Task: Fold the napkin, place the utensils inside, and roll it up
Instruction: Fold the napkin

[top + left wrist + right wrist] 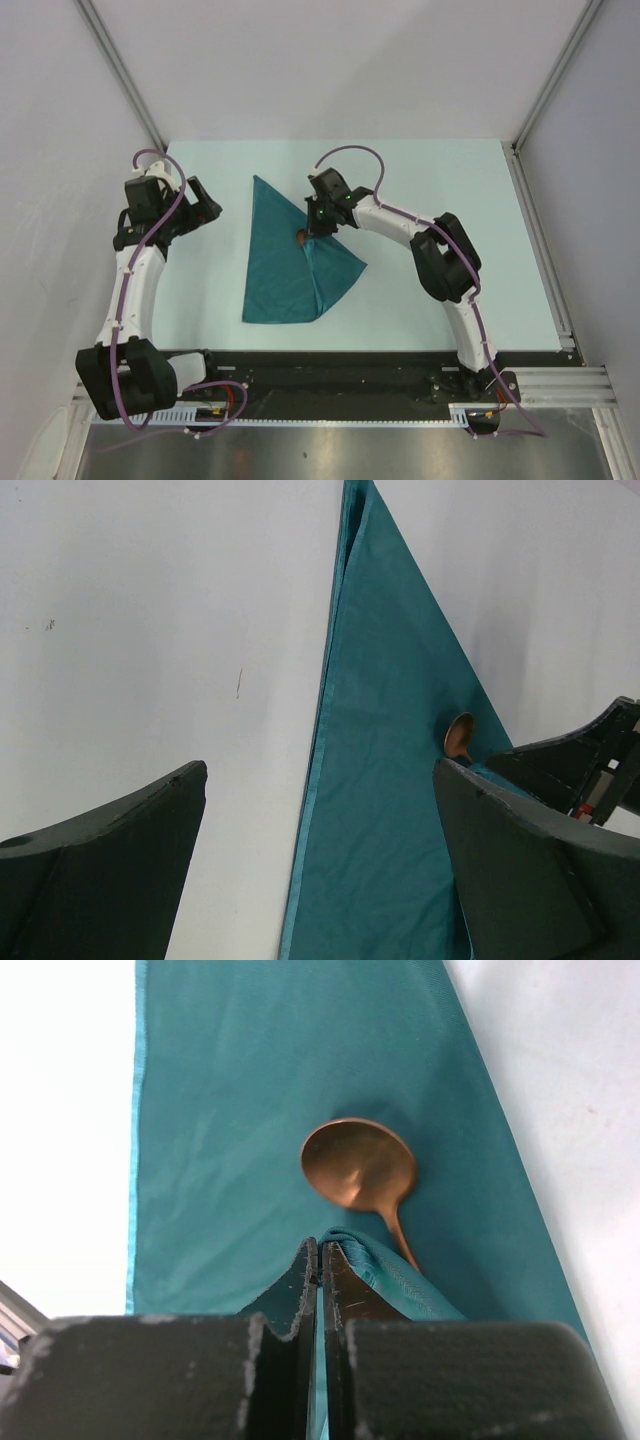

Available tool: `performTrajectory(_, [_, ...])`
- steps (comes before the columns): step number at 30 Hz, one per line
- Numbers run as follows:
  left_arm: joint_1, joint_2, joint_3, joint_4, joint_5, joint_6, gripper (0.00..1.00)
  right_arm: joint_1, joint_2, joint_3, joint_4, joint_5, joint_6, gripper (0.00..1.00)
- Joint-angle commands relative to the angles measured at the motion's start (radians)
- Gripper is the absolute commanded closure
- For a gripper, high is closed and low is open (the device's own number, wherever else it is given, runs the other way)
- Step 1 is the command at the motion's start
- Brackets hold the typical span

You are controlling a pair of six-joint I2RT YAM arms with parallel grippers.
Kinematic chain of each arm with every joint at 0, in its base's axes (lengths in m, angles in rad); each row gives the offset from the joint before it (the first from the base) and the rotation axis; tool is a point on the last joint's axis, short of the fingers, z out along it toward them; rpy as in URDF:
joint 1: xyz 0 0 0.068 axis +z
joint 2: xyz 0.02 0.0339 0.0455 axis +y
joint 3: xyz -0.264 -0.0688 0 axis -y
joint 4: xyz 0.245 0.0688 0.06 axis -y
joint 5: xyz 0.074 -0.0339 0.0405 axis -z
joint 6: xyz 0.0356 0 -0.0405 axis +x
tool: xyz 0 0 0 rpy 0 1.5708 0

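Pale mint tabletop carries the teal, slightly shiny cloth napkin, folded into a triangle at mid-table. I see my left gripper spread wide off the cloth's left edge, holding nothing. My right gripper is clamped on a raised fold of napkin. The small copper-bowled spoon lies on the cloth just beyond those fingertips, its thin handle running under the pinched fold.

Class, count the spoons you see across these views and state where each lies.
1. The copper spoon lies on the teal napkin, its handle running under a raised fold. Others could be hidden beneath the cloth.
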Motion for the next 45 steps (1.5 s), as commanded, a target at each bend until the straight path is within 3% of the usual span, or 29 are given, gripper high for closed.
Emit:
performTrajectory(1, [0.007, -0.017, -0.003, 0.036, 0.020, -0.004, 0.00, -0.006, 0.022, 0.063, 0.048, -0.024, -0.011, 1.00])
performTrajectory(4, [0.007, -0.012, -0.003, 0.036, 0.016, -0.003, 0.00, -0.006, 0.032, 0.071, 0.057, -0.026, -0.006, 1.00])
performTrajectory(6, [0.007, -0.006, -0.005, 0.036, 0.019, -0.004, 0.00, -0.010, 0.033, 0.071, 0.065, -0.030, -0.003, 0.94])
performTrajectory(11, [0.007, 0.011, -0.009, 0.048, 0.041, -0.001, 0.00, -0.021, 0.015, 0.072, 0.089, -0.052, -0.003, 0.50])
performTrajectory(14, [0.007, 0.049, -0.002, 0.071, 0.058, 0.004, 0.01, -0.026, -0.016, 0.071, 0.112, -0.075, -0.009, 0.35])
performTrajectory(16, [-0.004, 0.101, 0.015, 0.089, 0.067, -0.004, 0.02, -0.032, -0.045, 0.068, 0.119, -0.085, -0.014, 0.31])
performTrajectory(22, [-0.087, 0.324, 0.150, 0.172, 0.012, -0.064, 0.04, -0.082, -0.166, -0.059, 0.188, -0.156, -0.009, 0.29])
performTrajectory(25, [-0.102, 0.511, 0.280, 0.236, 0.042, -0.134, 0.06, -0.124, -0.241, -0.139, 0.232, -0.213, -0.008, 0.30])
performTrajectory(28, [-0.105, 0.656, 0.389, 0.328, 0.107, -0.197, 0.15, -0.167, -0.319, -0.202, 0.226, -0.236, -0.029, 0.30])
performTrajectory(35, [-0.133, 0.992, 0.642, 0.388, 0.130, -0.194, 0.20, -0.248, -0.456, -0.290, 0.194, -0.273, -0.060, 0.29])
performTrajectory(45, [-0.137, 1.202, 0.842, 0.375, 0.157, -0.228, 0.22, -0.274, -0.496, -0.294, 0.172, -0.273, -0.055, 0.30])
